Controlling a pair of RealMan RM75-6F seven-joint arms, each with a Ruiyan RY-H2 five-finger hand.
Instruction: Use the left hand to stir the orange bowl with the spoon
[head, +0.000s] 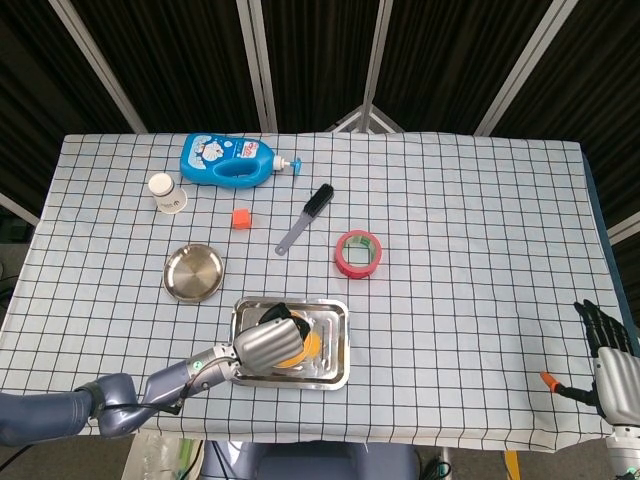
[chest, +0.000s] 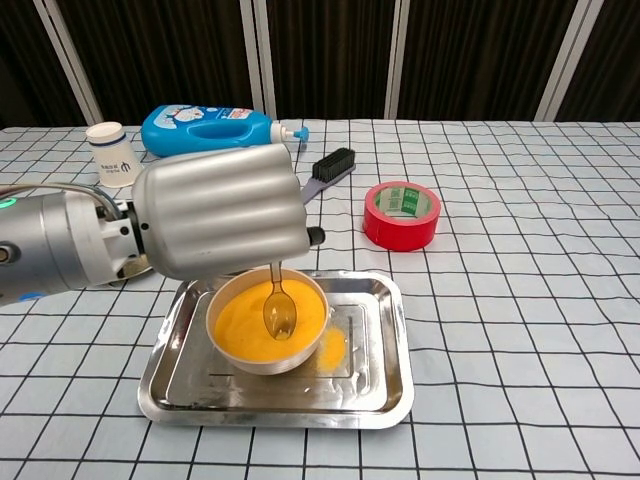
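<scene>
Your left hand (chest: 218, 208) is clenched round the spoon (chest: 279, 306), handle up inside the fist, bowl end dipped down into the orange bowl (chest: 267, 320). The hand sits right above that bowl and covers its near-left part in the head view (head: 268, 343). Orange bowl stands inside the steel tray (chest: 385, 375), toward the tray's left side; an orange smear lies on the tray floor just right of the bowl.

Your right hand (head: 608, 358) is well off to the right of the tray, over the table's near-right corner, fingers apart, holding nothing.

Around the tray: small steel dish (head: 193, 272) just up-left of it, red tape roll (chest: 402, 214) up-right, black brush (chest: 329, 170) behind it, between dish and tape. Further back-left of the tray you have the orange cube (head: 240, 217), the white cup (chest: 112, 153) and the blue bottle (chest: 206, 129) lying on its side. All on the checked tablecloth (chest: 520, 300).
</scene>
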